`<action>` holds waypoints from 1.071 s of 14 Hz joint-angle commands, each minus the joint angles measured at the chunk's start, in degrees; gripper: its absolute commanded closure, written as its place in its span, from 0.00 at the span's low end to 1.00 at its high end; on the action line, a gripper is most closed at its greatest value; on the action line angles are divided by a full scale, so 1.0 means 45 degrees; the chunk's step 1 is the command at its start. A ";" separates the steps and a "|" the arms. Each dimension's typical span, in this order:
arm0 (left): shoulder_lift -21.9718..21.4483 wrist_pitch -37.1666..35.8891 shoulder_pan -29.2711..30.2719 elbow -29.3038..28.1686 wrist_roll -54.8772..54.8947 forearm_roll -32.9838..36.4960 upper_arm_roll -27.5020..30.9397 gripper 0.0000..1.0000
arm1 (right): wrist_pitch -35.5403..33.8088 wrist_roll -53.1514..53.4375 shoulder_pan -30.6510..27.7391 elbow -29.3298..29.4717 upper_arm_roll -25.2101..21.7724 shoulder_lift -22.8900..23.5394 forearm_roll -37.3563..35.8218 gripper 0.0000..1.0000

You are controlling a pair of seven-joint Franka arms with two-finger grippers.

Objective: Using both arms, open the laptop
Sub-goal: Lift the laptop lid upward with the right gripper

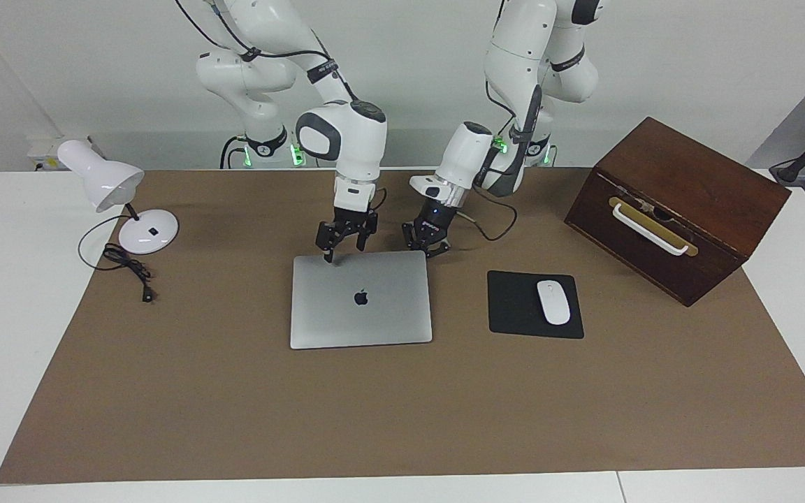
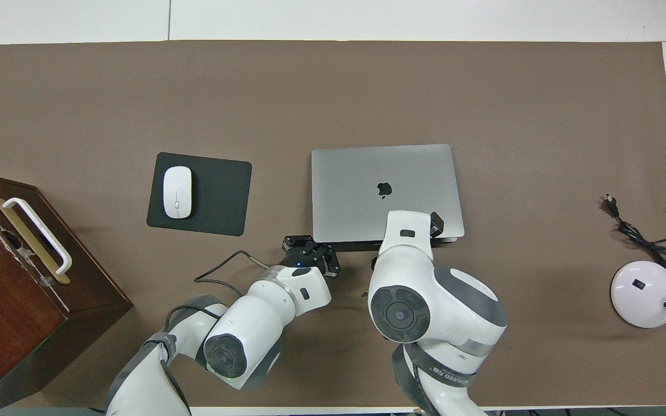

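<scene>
A silver laptop [image 1: 360,299] lies flat in the middle of the counter [image 1: 235,405], logo up, its lid partly open. The edge nearest the robots is where both grippers are working.

The right gripper [image 1: 342,246] hangs over the corner of that edge toward the right arm's end, fingers spread, one fingertip touching or nearly touching the lid. The left gripper [image 1: 428,244] sits low at the other corner of the same edge, just beside the laptop; you cannot tell from here whether its fingers are spread or pressed together.

Expect the laptop to be stiff, thin and fairly heavy for its size, with a smooth metal skin that will likely slip under hard fingers. The lid is the fragile part, since the screen sits inside it. You will probably want one gripper pressing the base down while the other catches the lid's lip along the near edge and lifts slowly, so the whole machine does not tip.

A mouse [image 1: 553,302] on a black pad [image 1: 514,304], a wooden box [image 1: 675,209] and a lamp [image 1: 105,183] stand well apart.
</scene>
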 commanded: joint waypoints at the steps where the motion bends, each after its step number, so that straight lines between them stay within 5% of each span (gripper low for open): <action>1: 0.0438 0.0236 -0.0069 0.0236 0.0230 -0.0142 0.0223 1.00 | 0.0502 0.0241 -0.0301 0.0227 0.0076 0.0368 -0.0505 0.00; 15: 0.0712 0.0255 -0.0049 0.0255 0.0249 0.0073 0.0438 1.00 | 0.0463 0.0164 -0.0437 0.0636 0.0076 0.0543 -0.0816 0.00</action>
